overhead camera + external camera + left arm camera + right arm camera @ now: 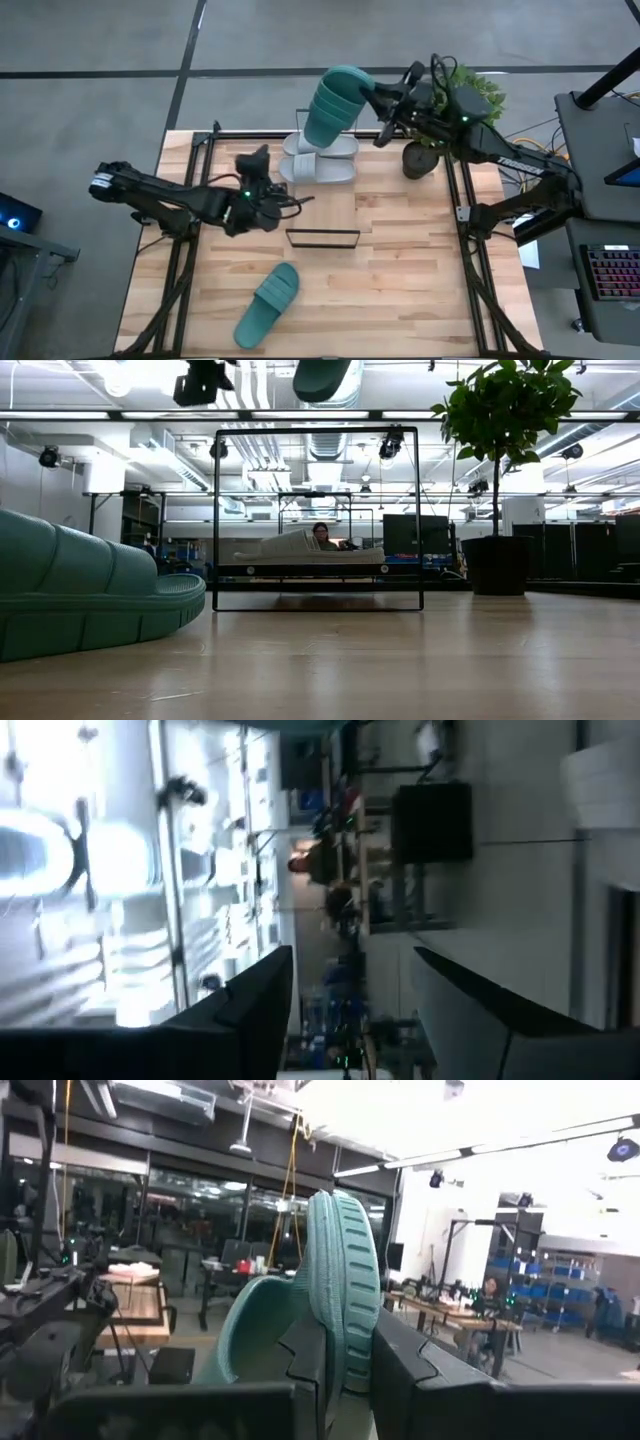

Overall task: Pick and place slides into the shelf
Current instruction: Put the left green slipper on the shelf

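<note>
— Slide [335,103] in teal: where is it?
— Up in my right hand [385,112], clamped by its edge above the shelf [322,238] end, so it drops in beside the grey pair [322,160].
— The left hand [262,192]?
— Moving high over mid-worktop, fingers apart, holding nothing.

One teal slide [335,103] is hanging tilted in the air above the table's far edge, ribbed strap showing. Second teal slide [268,303] is lying flat, near left. Grey pair [320,160] is sitting side by side at the far centre. Wire-framed shelf [322,238] is standing mid-table.
</note>
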`<state>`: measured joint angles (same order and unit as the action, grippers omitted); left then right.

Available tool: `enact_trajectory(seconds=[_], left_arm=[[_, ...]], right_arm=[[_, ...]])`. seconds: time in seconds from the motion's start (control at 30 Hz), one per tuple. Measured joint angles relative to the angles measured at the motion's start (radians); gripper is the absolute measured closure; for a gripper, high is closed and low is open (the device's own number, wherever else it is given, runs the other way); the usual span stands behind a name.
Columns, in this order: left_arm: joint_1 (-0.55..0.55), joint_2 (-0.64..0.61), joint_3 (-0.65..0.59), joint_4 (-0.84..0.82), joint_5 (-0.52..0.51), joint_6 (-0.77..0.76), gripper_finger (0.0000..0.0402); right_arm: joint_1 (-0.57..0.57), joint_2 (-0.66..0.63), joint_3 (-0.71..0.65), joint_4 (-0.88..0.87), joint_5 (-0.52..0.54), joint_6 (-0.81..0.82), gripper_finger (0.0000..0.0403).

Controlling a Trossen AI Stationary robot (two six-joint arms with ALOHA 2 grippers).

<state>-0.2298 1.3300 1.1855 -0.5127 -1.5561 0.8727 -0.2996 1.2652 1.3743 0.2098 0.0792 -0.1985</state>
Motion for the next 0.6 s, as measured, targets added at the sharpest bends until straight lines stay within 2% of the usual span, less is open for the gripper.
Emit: enact_trajectory(seconds=[0.07, 0.13, 0.27, 0.33, 0.5, 0.6], left_arm=[[-0.001, 0.01, 0.0, 0.015, 0.091, 0.001, 0.0225], [-0.007, 0.005, -0.001, 0.054, 0.228, -0.002, 0.0235], [-0.01, -0.028, -0.001, 0.24, 0.519, 0.046, 0.025], [-0.009, -0.048, -0.005, 0.356, 0.627, 0.106, 0.0253], [-0.009, -0.043, -0.061, 0.675, 0.656, 0.419, 0.0254], [-0.008, -0.005, -0.136, 0.951, 0.661, 0.683, 0.0254]], right_arm=[[0.0, 0.001, 0.0, -0.005, 0.001, 0.007, 0.0367], [0.0, 0.001, 0.0, -0.005, 0.0, 0.008, 0.0367], [0.0, -0.01, 0.0, -0.013, 0.0, 0.008, 0.0367], [0.0, -0.017, 0.0, -0.027, 0.0, 0.009, 0.0367], [-0.002, -0.043, 0.002, -0.039, 0.0, 0.024, 0.0367], [-0.002, -0.061, 0.003, -0.039, 0.0, 0.024, 0.0367]])
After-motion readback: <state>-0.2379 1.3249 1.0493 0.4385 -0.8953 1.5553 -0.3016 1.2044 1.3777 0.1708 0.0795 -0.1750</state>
